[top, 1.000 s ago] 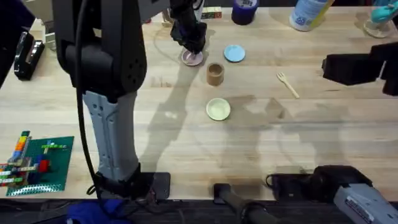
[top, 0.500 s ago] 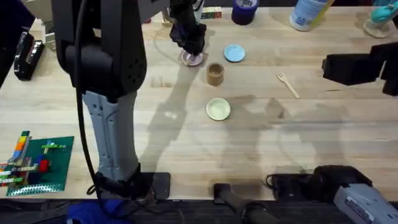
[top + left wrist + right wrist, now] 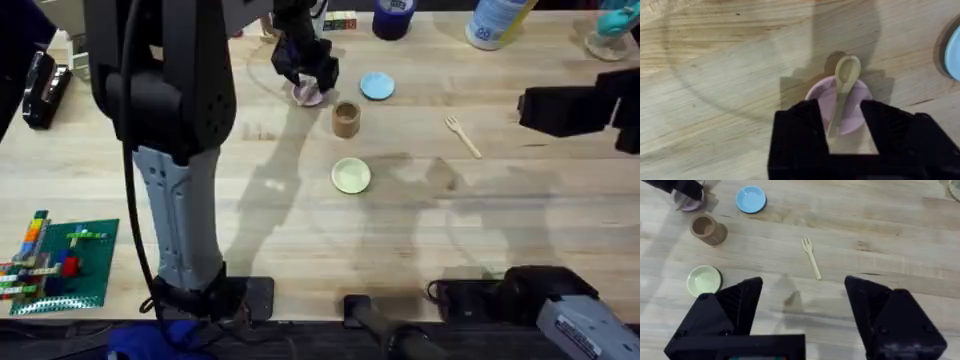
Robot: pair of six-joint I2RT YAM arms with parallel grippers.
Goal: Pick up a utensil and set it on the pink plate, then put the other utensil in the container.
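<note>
The left gripper point(image 3: 305, 72) hides part of the pink plate point(image 3: 306, 96) overhead

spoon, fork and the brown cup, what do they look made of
The spoon looks like pale unfinished wood: matte, light tan, with no shine. The fork matches it in colour and dull surface, so it is probably the same wood. The brown cup is a darker, wood-coloured matte cylinder; it could be wood or cork, since no grain can be made out.

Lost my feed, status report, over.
Left end effector open over pink plate, spoon lying on it. Right end effector open, empty. Fork on table, path to container unobstructed.
</note>
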